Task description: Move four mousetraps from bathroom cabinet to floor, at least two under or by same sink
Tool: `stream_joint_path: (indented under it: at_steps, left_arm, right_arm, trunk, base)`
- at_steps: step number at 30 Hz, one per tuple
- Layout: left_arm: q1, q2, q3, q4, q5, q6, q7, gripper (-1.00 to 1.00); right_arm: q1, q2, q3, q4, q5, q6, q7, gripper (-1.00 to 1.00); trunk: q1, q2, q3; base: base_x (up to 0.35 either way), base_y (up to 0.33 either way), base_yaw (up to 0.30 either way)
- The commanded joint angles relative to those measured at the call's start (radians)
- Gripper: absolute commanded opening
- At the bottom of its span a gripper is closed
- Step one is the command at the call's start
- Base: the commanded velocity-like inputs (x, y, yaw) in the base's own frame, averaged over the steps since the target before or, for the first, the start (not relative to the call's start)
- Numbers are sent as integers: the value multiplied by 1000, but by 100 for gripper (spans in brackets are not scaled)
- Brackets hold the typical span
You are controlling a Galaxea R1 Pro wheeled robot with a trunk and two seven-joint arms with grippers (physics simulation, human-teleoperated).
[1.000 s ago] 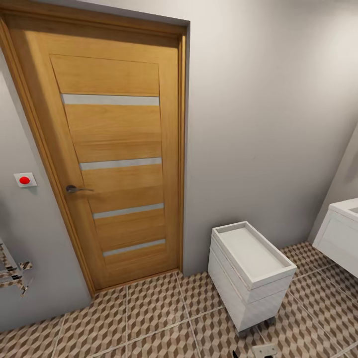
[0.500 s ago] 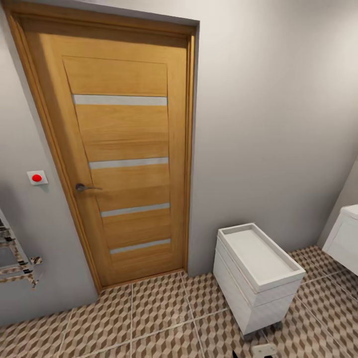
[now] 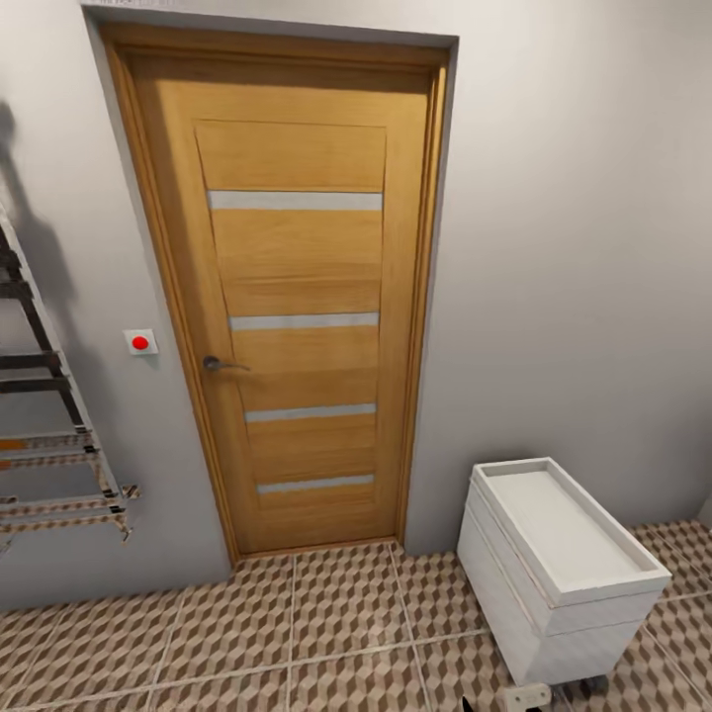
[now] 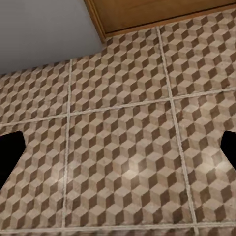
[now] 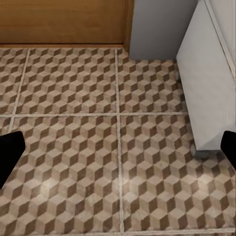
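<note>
Both claws hang released over the bathroom floor, our left claw with dark fingertips spread wide, our right claw the same beside the white drawer cabinet. Ahead we face the closed wooden door, a towel rail alongside.

The floor is laid with large square tiles printed in a brown, beige and white cube pattern (pale grout lines between them). It runs flat up to the door threshold and the grey wall, and the wrist views show it close up.
</note>
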Motion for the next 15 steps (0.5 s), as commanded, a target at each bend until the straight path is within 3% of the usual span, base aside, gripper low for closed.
stream_joint_path:
  at_steps: [1, 15]
  left_arm:
    - [-1, -1, -9, 4, 7, -5, 2, 100]
    - [-2, -1, -9, 4, 7, -5, 1, 100]
  right_arm:
    - [0, -1, 5, 1, -7, -3, 4, 100]
    - [0, 1, 5, 1, -7, -3, 4, 100]
  trunk:
    - [0, -1, 0]
    - [0, -1, 0]
  base:
    - [0, 0, 284]
    - [0, 0, 285]
